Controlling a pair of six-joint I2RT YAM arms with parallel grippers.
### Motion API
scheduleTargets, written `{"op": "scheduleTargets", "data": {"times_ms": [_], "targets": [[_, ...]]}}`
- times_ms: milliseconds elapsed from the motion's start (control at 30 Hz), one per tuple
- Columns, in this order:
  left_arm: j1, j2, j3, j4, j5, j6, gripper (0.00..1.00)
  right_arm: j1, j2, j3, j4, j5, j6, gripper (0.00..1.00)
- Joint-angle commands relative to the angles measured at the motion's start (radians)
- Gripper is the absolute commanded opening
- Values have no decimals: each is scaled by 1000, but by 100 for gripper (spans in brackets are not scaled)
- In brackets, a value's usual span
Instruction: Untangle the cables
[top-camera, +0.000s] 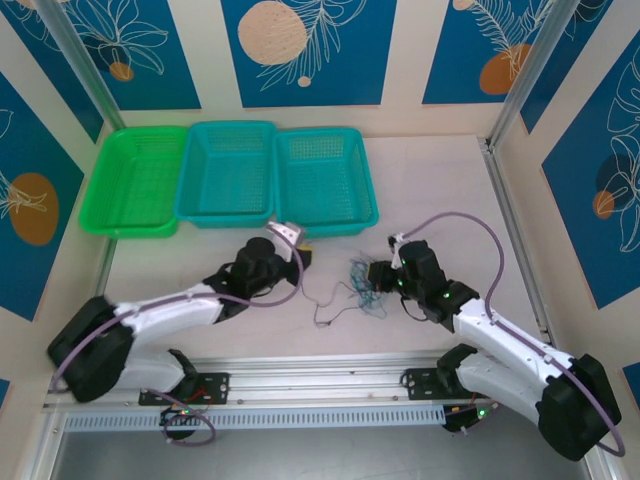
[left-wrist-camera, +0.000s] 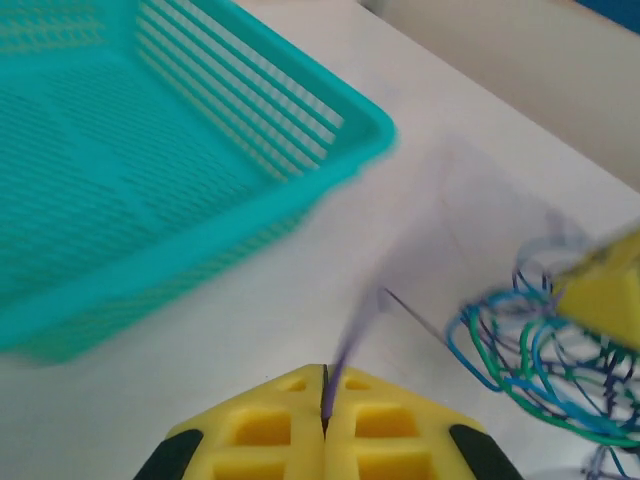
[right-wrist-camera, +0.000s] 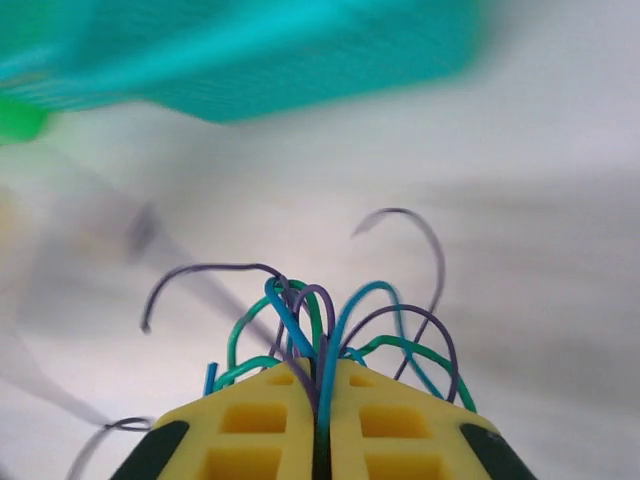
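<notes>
Teal, green and dark purple cables (top-camera: 366, 296) sit bunched in a loose knot on the white counter (top-camera: 440, 180), just on the near side of the right-hand teal basket (top-camera: 325, 180), between the two arms. The right jaws are clamped tight on a whole bunch of loops, with strands arching out the front. The left jaws are pinched fully closed too, with one thin dark strand caught between them, trailing off right toward the tangle. Both wrist shots are pretty blurry
</notes>
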Motion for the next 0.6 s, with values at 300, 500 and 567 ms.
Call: {"op": "scheduleTargets", "data": {"times_ms": [300,500,567], "targets": [[169,-380,127,-503,-294,10,0,-228,-71,-88,-328,338,473,32],[212,-390,111,-504,-149,-3,0,-262,-75,-46,-287,244,359,36],[212,-369,87,-479,-95,-24,0,-256,-81,-21,-247,137,280,41]]}}
